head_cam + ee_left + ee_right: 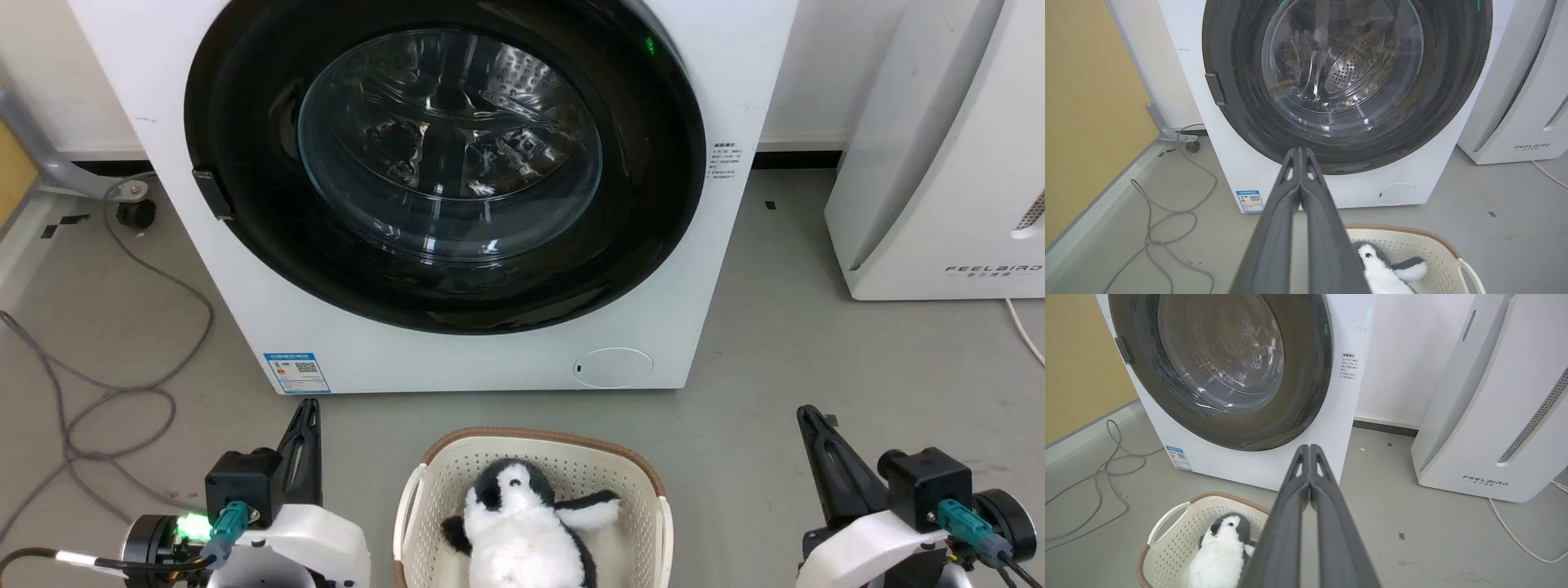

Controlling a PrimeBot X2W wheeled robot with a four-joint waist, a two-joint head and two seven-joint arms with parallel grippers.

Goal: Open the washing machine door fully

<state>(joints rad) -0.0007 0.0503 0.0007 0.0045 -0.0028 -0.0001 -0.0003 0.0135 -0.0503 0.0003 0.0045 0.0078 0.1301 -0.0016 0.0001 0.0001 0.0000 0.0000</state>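
The washing machine [457,359] is a big white front-loader standing straight ahead. Its door [449,147], a glossy black disc with a bulging glass bowl, lies flat against the front, with a small dark handle [212,194] at its left rim. The door [1343,61] also faces the left wrist view, and the door [1220,355] sits to the upper left in the right wrist view. My left gripper [309,406] is low at the left, shut and holding nothing, well short of the machine. My right gripper [808,412] is low at the right, also shut on nothing. The left gripper [1299,150] and the right gripper [1309,447] both show fingers pressed together.
A cream laundry basket [424,482] holding a plush penguin [522,531] stands on the floor between my arms. A white appliance lettered FEELBIRD [939,163] stands to the right of the machine. Grey cables [106,392] loop over the floor at the left, near a caster [135,212].
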